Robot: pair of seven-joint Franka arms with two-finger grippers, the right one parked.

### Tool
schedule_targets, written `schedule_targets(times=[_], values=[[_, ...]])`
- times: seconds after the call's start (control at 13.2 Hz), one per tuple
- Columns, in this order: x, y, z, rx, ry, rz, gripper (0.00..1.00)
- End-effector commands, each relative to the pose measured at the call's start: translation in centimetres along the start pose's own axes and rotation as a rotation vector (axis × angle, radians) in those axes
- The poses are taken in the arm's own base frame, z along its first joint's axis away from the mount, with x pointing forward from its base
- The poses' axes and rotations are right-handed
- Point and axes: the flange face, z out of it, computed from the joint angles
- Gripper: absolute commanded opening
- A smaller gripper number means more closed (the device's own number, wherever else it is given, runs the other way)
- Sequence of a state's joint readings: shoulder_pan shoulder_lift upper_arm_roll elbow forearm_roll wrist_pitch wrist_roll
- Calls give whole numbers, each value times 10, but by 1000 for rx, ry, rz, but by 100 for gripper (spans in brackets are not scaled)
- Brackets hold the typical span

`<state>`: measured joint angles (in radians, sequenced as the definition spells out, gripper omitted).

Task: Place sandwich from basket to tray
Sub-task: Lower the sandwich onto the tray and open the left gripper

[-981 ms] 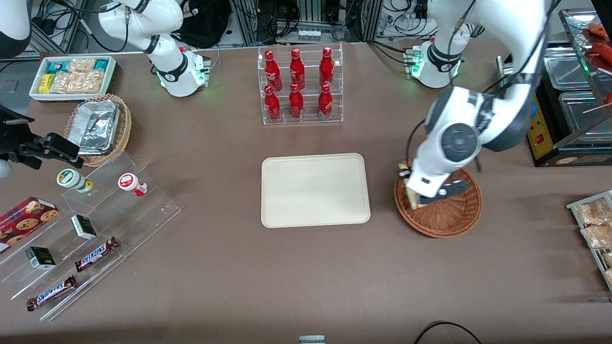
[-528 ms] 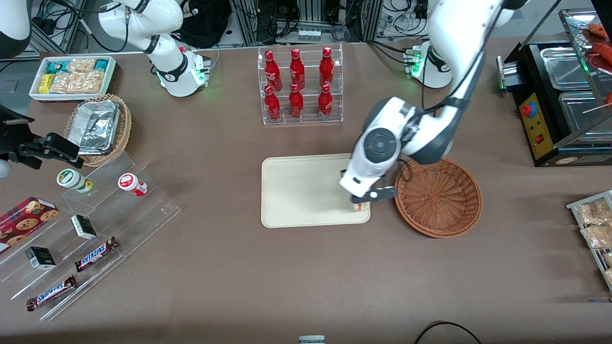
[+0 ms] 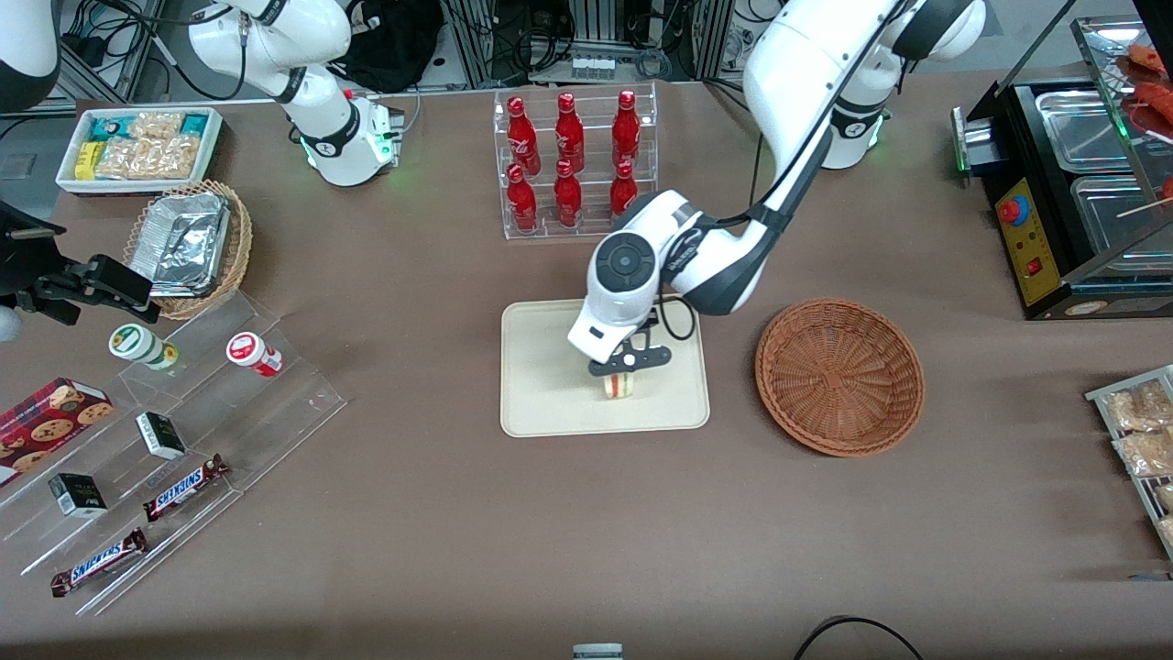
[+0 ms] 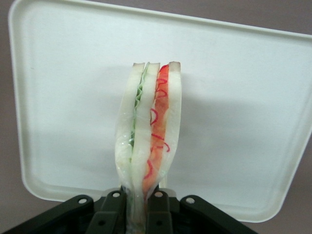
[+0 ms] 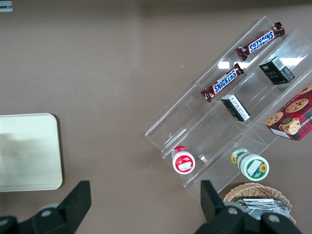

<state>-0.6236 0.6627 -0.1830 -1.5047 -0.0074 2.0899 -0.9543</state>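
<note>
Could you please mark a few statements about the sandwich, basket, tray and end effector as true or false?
1. The end effector is shut on the sandwich. True.
2. The sandwich lies in the basket. False: the basket holds nothing; the sandwich is over the tray.
3. The end effector is above the tray. True.
4. The red bottles stand nearer the front camera than the tray. False: they stand farther away.

Brown table (image 3: pixel 440 568), tray (image 3: pixel 541 367), basket (image 3: pixel 838 376)
</note>
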Motion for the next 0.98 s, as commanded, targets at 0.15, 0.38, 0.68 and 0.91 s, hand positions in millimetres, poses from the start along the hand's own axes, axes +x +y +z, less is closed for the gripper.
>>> schedule_targets(times=[0.15, 0.38, 0.68, 0.91], values=[[2, 28, 24, 10, 12, -19, 8], [4, 29, 33, 19, 4, -16, 13], [2, 29, 12, 13, 35, 39, 100], [-5, 23, -39, 30, 71, 56, 100]])
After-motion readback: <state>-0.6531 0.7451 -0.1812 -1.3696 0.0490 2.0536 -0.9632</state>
